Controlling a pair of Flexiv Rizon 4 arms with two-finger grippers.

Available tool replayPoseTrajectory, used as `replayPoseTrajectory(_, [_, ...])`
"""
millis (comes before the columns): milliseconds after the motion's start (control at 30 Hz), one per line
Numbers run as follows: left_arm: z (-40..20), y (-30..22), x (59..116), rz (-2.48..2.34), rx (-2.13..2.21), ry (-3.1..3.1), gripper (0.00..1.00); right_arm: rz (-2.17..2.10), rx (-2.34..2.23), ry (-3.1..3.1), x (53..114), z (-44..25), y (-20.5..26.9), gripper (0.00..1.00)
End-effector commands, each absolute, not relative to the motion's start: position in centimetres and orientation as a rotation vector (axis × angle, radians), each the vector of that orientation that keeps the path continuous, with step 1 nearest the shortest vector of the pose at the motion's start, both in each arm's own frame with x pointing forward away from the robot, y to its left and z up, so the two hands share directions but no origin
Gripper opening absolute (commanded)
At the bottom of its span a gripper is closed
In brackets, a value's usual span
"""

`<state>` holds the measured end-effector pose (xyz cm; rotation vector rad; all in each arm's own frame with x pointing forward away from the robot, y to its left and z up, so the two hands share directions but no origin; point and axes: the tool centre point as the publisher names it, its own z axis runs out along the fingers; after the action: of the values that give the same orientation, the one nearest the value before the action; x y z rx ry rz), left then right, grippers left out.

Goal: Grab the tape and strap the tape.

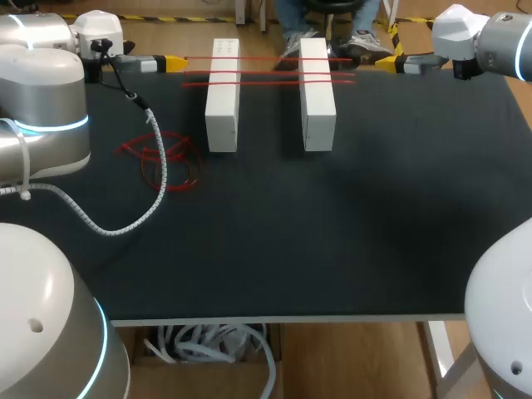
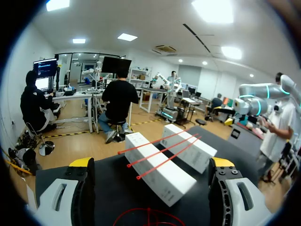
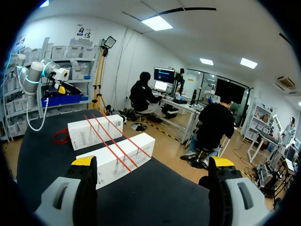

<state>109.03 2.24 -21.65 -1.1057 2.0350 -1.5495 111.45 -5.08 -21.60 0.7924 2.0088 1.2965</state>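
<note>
1. Tape [image 1: 268,71]: three red strips span the left white box [image 1: 222,104] and the right white box [image 1: 317,104], upper middle of the desk [image 1: 332,241]; a loose red tangle [image 1: 166,162] lies left.
2. Left gripper [image 1: 176,63], upper left: spread, empty.
3. Right gripper [image 1: 384,61], upper right: spread, empty.

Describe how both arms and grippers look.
The left arm and right arm are rounded silver-grey and white links, with cyan light rings at joints. A white spiral-wrapped cable trails from the left arm. The left gripper and right gripper are grey with yellow tips.
</note>
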Motion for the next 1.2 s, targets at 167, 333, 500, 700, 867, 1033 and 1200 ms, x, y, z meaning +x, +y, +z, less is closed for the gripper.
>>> replayPoseTrajectory(167, [-21.8,2.2,109.0,-1.553,-1.103,2.029,1.0,1.297,0.791,2.015,111.6,-21.6,-5.1,1.0])
replayPoseTrajectory(333, [-21.8,2.2,109.0,-1.553,-1.103,2.029,1.0,1.297,0.791,2.015,111.6,-21.6,-5.1,1.0])
replayPoseTrajectory(500, [-21.8,2.2,109.0,-1.553,-1.103,2.029,1.0,1.297,0.791,2.015,111.6,-21.6,-5.1,1.0])
replayPoseTrajectory(700, [-22.6,3.8,108.7,-1.536,-0.965,2.11,1.0,1.297,0.791,2.015,111.6,-21.6,-5.1,1.0])
replayPoseTrajectory(867, [-23.9,4.7,108.0,-1.573,-0.718,2.302,1.0,1.297,0.791,2.015,111.6,-21.6,-5.1,1.0])
replayPoseTrajectory(1033, [-24.3,4.9,107.0,-1.73,-0.461,2.459,1.0,1.297,0.791,2.015,111.6,-21.6,-5.1,1.0])
replayPoseTrajectory(1200, [-25.2,4.1,106.3,-1.687,-0.375,2.517,1.0,1.297,0.791,2.015,111.6,-21.6,-5.1,1.0])
